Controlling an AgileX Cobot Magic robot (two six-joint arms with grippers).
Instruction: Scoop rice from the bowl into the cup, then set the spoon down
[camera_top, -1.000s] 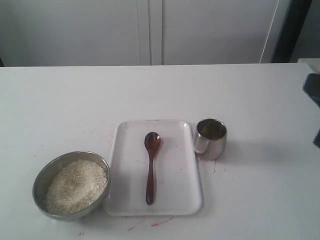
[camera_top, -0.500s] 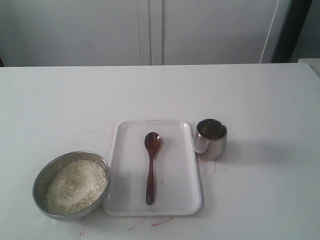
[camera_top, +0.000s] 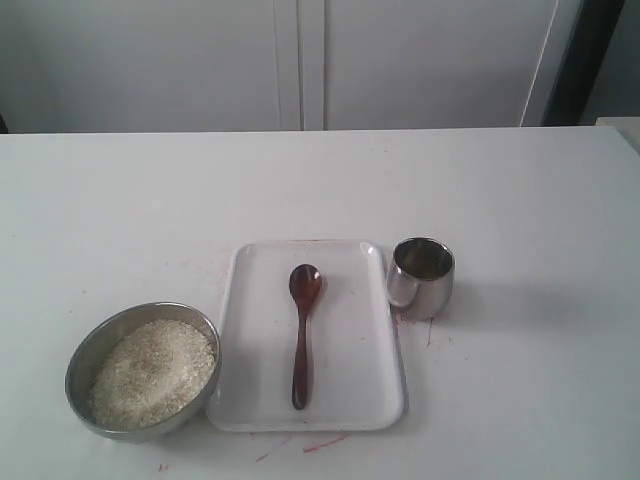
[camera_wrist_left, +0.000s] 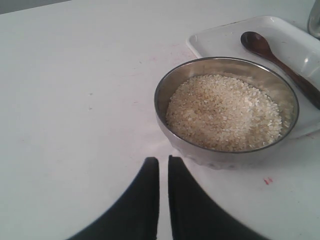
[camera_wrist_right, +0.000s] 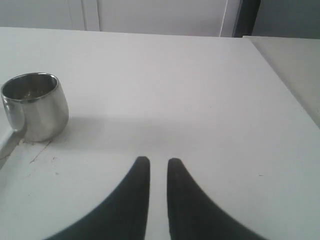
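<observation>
My left gripper (camera_wrist_left: 163, 160) and right gripper (camera_wrist_right: 158, 160) are pinching almost together, holding nothing. The spoon (camera_top: 302, 340) is lying on the tray (camera_top: 360, 400) by the desk's near edge.

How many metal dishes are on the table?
2: the wide grey steel bowl of white rice left of the white tray; the small shiny steel cup right of it.

- Noted tray (camera_top: 355, 350) centre-front on worktop (camera_top: 300, 180); spoon (camera_top: 303, 330) lying lengthwise on it, head toward the back.
- Noted bowl (camera_top: 82, 365) just left of tray's front corner, rice (camera_top: 152, 372) inside.
- Noted cup (camera_top: 420, 285) upright just right of tray's back corner, well apart from bowl.
</observation>
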